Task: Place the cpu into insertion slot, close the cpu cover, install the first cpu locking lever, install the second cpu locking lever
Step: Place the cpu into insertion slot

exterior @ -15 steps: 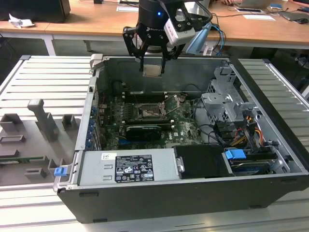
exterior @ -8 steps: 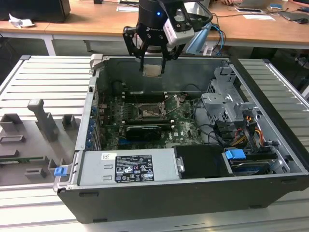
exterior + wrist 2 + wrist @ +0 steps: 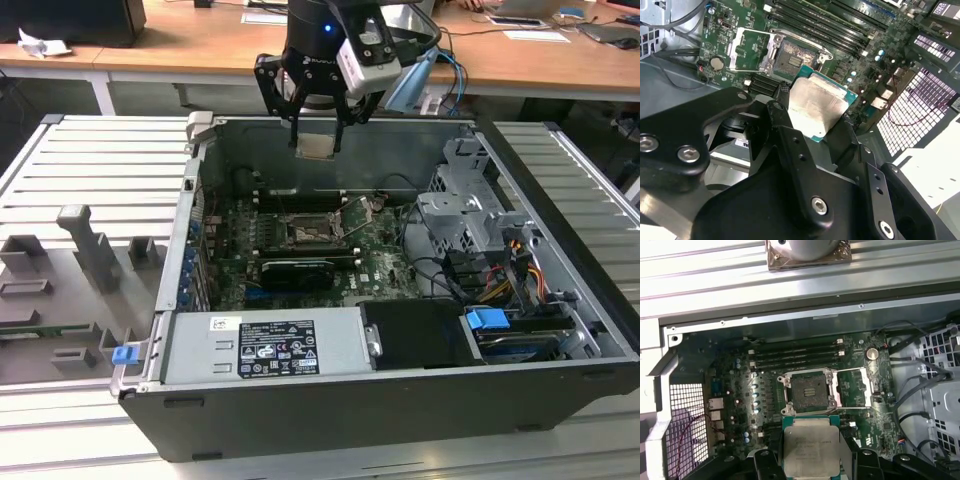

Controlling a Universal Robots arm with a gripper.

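Pincer (image 3: pixel 317 142) clenched on the cpu (image 3: pixel 316 148), high over the case (image 3: pixel 400 400). Insertion slot (image 3: pixel 303 232) at its 12 o'clock, cpu cover (image 3: pixel 356 216) open. Risk: a skewed descent could jam the cpu on the slot rim.

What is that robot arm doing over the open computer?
The robot's gripper is holding the cpu by its edges, up in the air above the open computer case. Below it, on the green board, the insertion slot is empty, and the cpu cover is flipped open beside it. So the chip is not in yet, and the cover is not closed.
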